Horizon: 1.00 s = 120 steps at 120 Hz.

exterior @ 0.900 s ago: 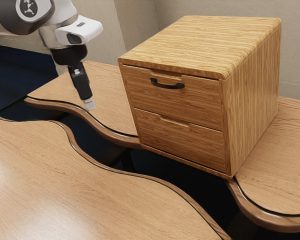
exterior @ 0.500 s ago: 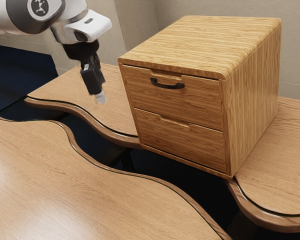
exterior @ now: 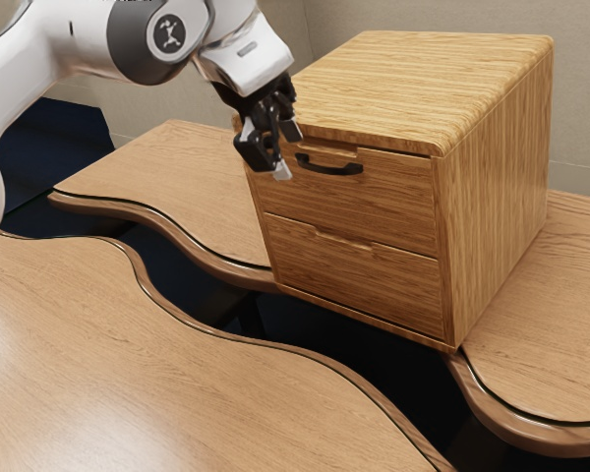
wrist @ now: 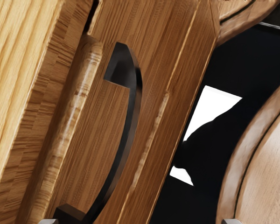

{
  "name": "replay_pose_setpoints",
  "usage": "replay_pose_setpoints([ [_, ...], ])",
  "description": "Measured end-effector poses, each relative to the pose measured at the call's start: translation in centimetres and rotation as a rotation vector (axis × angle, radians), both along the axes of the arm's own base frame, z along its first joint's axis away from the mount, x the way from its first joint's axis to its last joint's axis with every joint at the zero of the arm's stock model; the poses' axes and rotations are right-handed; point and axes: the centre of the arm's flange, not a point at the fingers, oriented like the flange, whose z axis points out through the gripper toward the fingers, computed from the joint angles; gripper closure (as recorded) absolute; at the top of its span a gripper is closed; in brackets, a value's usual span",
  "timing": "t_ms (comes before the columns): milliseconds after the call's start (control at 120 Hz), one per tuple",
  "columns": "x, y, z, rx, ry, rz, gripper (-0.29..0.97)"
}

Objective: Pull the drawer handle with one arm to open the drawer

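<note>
Task is barely starting: the top drawer (exterior: pixel 374 202) is sitting flush in the cabinet (exterior: pixel 423 88), with no gap showing. The handle (exterior: pixel 328 167) is lying along the drawer front's upper edge, and the cabinet is standing at the table's (exterior: pixel 167 177) near edge. The gripper (exterior: pixel 267 162) is hovering just beside the handle's arm-side end, fingers spread, pinching nothing. Gripping and pulling are remaining. Whether a fingertip is touching the drawer front is proving hard to judge. In the wrist view the handle (wrist: pixel 126 140) is running off the frame.
</note>
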Motion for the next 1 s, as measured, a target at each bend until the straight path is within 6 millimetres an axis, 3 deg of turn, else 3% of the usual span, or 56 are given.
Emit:
replay_pose_setpoints([
  [233,0.8,-1.8,0.0,0.034,-0.047,-0.132,0.31],
  [617,0.7,-3.2,-2.9,0.105,-0.035,-0.247,0.33],
  [767,0.7,-3.1,-4.0,0.132,-0.037,-0.267,0.45],
  [900,0.3,-3.0,-4.2,0.141,-0.055,-0.276,0.59],
  [1000,-0.3,-3.2,-4.2,0.143,-0.07,-0.287,0.63],
])
